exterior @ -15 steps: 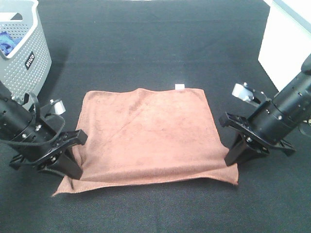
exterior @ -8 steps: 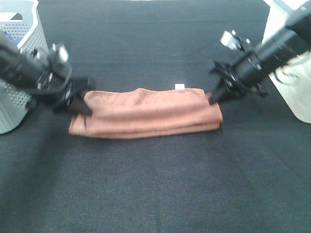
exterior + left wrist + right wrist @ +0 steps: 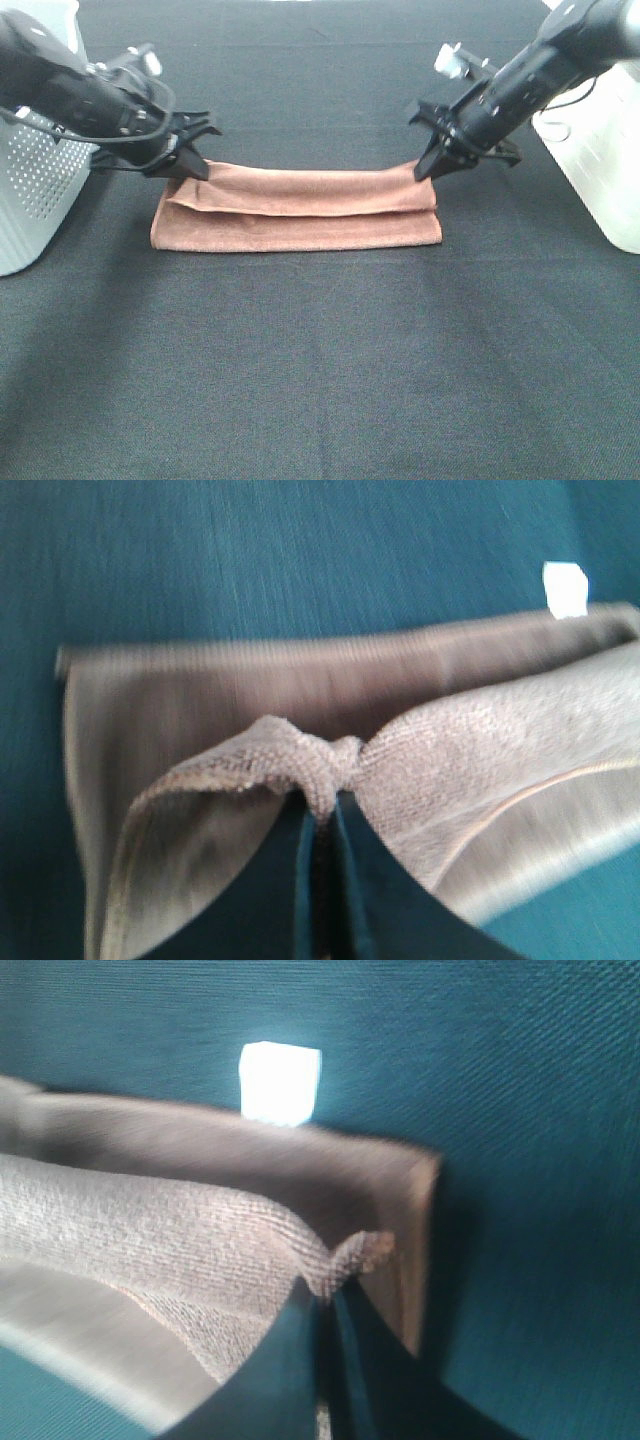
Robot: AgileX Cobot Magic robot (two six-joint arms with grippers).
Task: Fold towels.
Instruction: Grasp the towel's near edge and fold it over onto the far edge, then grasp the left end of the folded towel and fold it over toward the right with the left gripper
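The reddish-brown towel (image 3: 296, 208) lies folded over into a long band on the black table. My left gripper (image 3: 196, 168) is shut on the towel's upper left corner, held just above the lower layer; the left wrist view shows the pinched cloth (image 3: 325, 763). My right gripper (image 3: 427, 170) is shut on the upper right corner, seen pinched in the right wrist view (image 3: 340, 1260). The small white tag (image 3: 280, 1082) sticks out of the far edge and also shows in the left wrist view (image 3: 566, 588).
A grey perforated basket (image 3: 35, 195) stands at the left edge behind my left arm. A white container (image 3: 600, 150) stands at the right edge behind my right arm. Black table cloth (image 3: 320, 380) covers the surface in front.
Both grippers have carried the towel's near edge up and over to the far edge, turning the flat square into a folded band. The arms now sit farther back.
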